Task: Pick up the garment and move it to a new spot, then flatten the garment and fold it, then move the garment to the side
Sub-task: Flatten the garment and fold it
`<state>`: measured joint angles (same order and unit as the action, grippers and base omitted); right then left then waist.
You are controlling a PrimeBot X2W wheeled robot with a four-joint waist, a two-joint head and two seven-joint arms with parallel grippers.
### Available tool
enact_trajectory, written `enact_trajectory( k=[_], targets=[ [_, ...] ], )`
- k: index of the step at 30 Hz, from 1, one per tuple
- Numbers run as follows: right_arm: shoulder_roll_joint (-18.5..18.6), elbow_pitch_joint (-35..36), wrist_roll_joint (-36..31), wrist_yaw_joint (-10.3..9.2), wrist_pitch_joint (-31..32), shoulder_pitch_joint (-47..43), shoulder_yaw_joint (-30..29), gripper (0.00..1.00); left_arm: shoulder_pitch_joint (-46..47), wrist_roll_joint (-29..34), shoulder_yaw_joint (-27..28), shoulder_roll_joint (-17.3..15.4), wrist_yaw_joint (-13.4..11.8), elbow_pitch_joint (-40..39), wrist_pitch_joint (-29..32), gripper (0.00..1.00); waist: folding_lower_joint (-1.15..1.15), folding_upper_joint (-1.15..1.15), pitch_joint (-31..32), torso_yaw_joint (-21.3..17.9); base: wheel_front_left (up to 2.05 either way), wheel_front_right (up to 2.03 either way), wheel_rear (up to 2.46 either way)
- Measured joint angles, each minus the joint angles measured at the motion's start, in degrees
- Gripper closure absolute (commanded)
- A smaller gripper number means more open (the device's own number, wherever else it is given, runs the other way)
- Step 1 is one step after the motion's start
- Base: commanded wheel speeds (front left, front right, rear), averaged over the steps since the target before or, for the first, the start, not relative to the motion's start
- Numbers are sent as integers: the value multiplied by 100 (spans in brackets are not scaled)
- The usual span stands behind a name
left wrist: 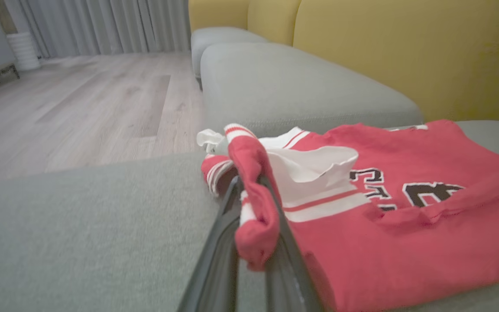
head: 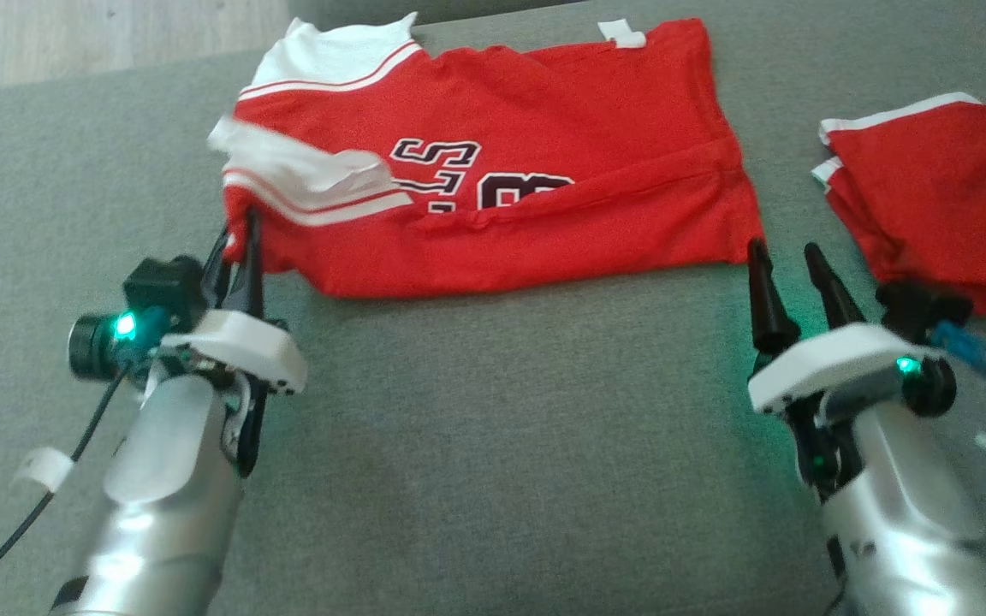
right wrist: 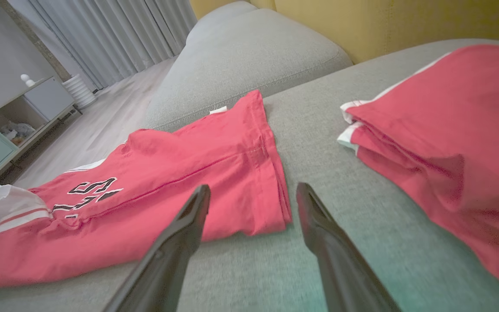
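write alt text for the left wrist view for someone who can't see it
The left gripper is shut on the bunched, white-striped sleeve edge of a red fabric jersey with black lettering, which lies on a grey upholstered sofa seat. Behind are yellow back cushions, a pale wooden floor and grey curtains.

Grey sofa cushion (head: 493, 445), flat woven top, pretty wide. Lying on it near the far edge: red jersey (head: 596, 103), spread mostly flat, white striped sleeves bunched at the left end, black lettering in the middle, small white tag at the far edge. Near-left corner raised off the fabric, rest flat-ish with a long crease along the near side. Further right, well apart: second red garment (head: 938, 188), folded, white trim on its left edge, also right on the cushion.
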<state>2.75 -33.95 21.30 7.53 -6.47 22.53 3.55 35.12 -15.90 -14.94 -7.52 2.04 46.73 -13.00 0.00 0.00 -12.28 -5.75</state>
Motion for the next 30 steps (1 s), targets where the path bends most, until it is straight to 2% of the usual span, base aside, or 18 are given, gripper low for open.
enact_trajectory(
  k=[4, 10, 17, 18, 19, 30],
  targets=[
    [4, -918, -230, 0, 102, 612, -299, 0, 5, 181, -212, 7, 0, -457, -22, 100, 0, 0, -44, 135, 0, 0, 0],
    [9, -2228, -922, 0, 171, 1284, -805, 0, -3, 183, -350, 40, 1, -926, 131, 100, 0, 0, -146, 333, 0, 0, 0],
    [93, -3122, -1237, 0, 172, 1967, -732, 0, -92, 168, -392, 64, -12, -1287, 242, 100, 0, 0, -271, 482, 0, 0, 0],
    [102, -3210, -1271, 0, 163, 2034, -684, 64, -125, 168, -403, 63, -32, -1312, 263, 100, 0, 0, -282, 494, 0, 0, 0],
    [112, -3284, -1333, 0, 143, 2081, -642, 100, -162, 167, -409, 59, -35, -1324, 294, 100, 0, 0, -289, 501, 0, 0, 0],
    [91, -3753, -1490, 0, -415, 2112, -817, 100, -502, 23, -409, -96, -103, -1263, 445, 100, 0, 0, -19, 489, 0, 0, 0]
  ],
)
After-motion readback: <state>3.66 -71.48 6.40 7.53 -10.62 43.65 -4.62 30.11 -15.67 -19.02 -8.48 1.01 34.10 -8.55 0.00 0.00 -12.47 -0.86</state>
